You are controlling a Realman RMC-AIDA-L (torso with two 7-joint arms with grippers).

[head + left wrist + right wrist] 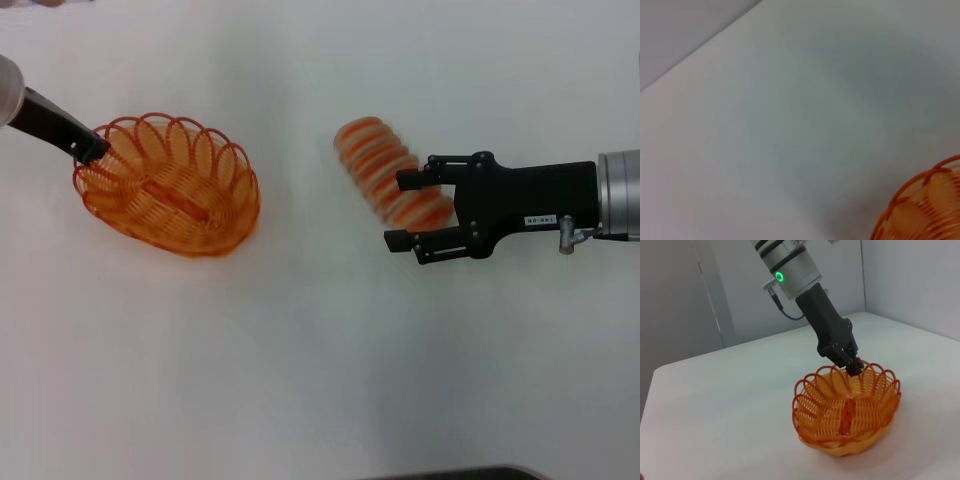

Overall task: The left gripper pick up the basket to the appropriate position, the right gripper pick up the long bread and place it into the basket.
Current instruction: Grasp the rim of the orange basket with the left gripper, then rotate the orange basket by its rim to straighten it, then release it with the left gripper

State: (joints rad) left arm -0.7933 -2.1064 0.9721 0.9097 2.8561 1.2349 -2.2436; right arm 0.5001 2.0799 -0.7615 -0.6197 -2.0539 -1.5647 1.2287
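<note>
The orange wire basket (pixel 170 190) sits at the left of the white table. It also shows in the right wrist view (pixel 847 410) and partly in the left wrist view (pixel 925 210). My left gripper (pixel 93 147) comes in from the far left and is shut on the basket's far-left rim, as the right wrist view (pixel 852 365) also shows. The long bread (pixel 375 165), tan with orange stripes, lies right of centre and looks blurred. My right gripper (pixel 395 211) is open, its two fingers on either side of the bread's nearer end.
The white table (pixel 300 350) stretches wide in front of the basket and bread. Its edge and a grey wall show in the left wrist view (pixel 670 40). A dark edge (pixel 450 473) shows at the bottom of the head view.
</note>
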